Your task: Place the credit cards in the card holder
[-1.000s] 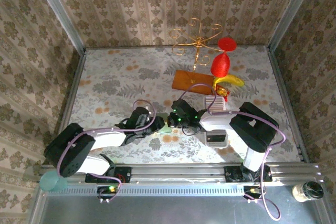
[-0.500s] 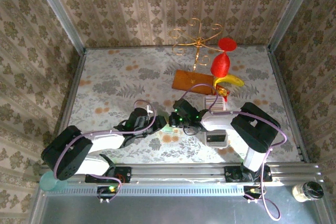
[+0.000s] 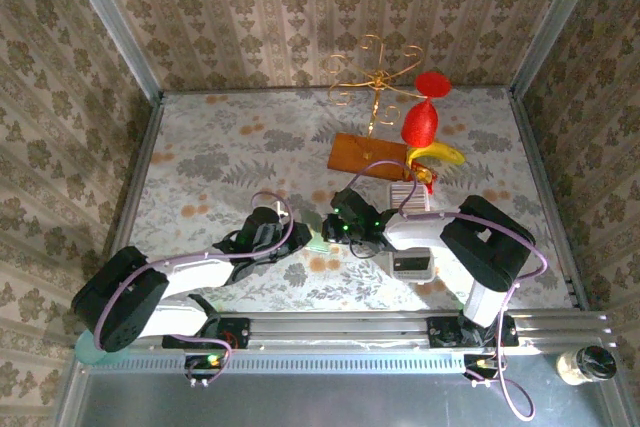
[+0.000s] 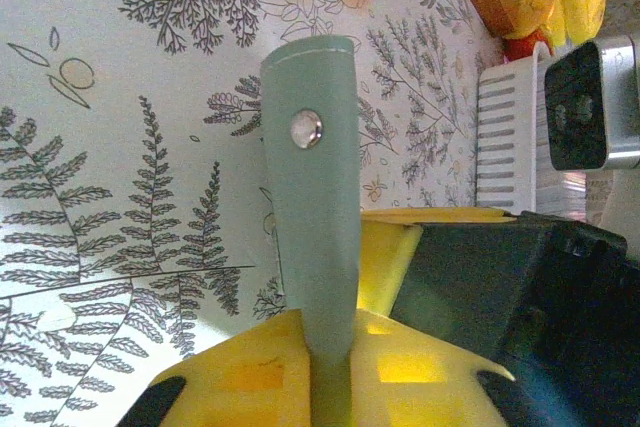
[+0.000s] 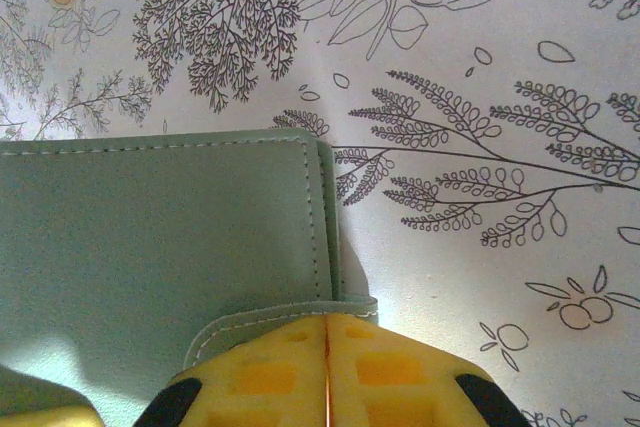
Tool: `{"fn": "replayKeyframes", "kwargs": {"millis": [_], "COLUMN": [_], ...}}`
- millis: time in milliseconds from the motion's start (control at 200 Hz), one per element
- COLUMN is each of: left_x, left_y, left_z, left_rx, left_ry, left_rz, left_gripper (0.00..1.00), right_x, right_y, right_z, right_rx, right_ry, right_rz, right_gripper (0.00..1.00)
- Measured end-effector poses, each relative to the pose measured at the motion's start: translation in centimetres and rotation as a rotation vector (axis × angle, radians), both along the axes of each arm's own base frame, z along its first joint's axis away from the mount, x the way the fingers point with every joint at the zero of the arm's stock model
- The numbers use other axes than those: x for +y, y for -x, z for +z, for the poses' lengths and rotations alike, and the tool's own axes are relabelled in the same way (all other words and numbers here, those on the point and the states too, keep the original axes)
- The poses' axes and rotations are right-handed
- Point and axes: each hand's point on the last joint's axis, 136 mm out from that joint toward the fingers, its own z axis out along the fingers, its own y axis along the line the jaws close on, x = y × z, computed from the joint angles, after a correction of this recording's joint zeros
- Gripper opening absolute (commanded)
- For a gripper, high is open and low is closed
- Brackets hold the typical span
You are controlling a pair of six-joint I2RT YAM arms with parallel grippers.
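Note:
The grey-green card holder [image 3: 316,244] lies on the flowered tablecloth between my two grippers. In the left wrist view its snap-button flap [image 4: 310,177] stands up and runs between the yellow jaws of my left gripper [image 4: 335,322], which is shut on it. My left gripper [image 3: 292,240] reaches in from the left. My right gripper [image 5: 328,319] has its jaws pressed together, tips against the stitched lower rim of the card holder [image 5: 160,237]. It comes in from the right [image 3: 334,234]. The credit cards are not clear; pale pinkish edges sit in the white ribbed tray [image 3: 408,195].
A brown wooden board [image 3: 366,155] lies behind the tray [image 4: 505,137], with a yellow banana [image 3: 440,154], a red balloon-like thing [image 3: 420,122] and a gold wire stand [image 3: 375,75] around it. A small white box [image 3: 412,265] sits by the right arm. Patterned walls close three sides.
My left gripper has closed on the card holder's flap, and has risen slightly. The right arm has hardly moved.

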Motion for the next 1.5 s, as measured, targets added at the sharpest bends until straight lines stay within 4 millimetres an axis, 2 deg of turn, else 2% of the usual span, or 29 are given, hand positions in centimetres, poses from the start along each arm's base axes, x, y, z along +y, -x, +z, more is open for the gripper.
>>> {"fn": "replayKeyframes", "kwargs": {"millis": [165,335,430,475,620,750,895,1110,1340,1500], "left_x": [0.0,0.4,0.5,0.5,0.1,0.1,-0.4,-0.9,-1.0,-0.8], "left_y": [0.3,0.7,0.8,1.1,2.7,3.2,3.8,4.5,4.4,4.3], "left_z": [0.2,2.1,3.8,4.5,6.2,7.0,7.9,8.2,8.7,8.6], "left_rx": [-0.002,-0.057,-0.109,-0.137,-0.224,-0.276,-0.320,-0.346,-0.361,-0.362], "left_ry": [-0.004,-0.028,-0.049,-0.063,-0.089,-0.098,-0.089,-0.093,-0.091,-0.098], "left_rz": [-0.013,-0.048,-0.069,-0.082,-0.153,-0.175,-0.198,-0.225,-0.218,-0.208], "left_gripper": [0.00,0.00,0.00,0.00,0.00,0.00,0.00,0.00,0.00,0.00], "right_x": [-0.3,-1.5,-1.8,-1.9,-2.0,-1.9,-1.8,-0.9,-0.5,-0.7], "right_y": [0.4,1.4,1.7,1.8,2.5,3.3,4.2,5.5,5.1,4.6], "right_z": [0.3,1.5,3.9,5.5,10.4,12.6,12.2,11.3,11.9,10.1], "right_rx": [-0.008,-0.017,-0.054,-0.083,-0.167,-0.201,-0.179,-0.145,-0.154,-0.127], "right_ry": [-0.005,0.011,-0.012,-0.034,-0.121,-0.160,-0.144,-0.115,-0.110,-0.050], "right_rz": [0.006,0.027,0.038,0.041,0.050,0.066,0.084,0.124,0.115,0.098], "right_gripper": [0.17,0.26,0.30,0.35,0.42,0.49,0.49,0.51,0.54,0.51]}}
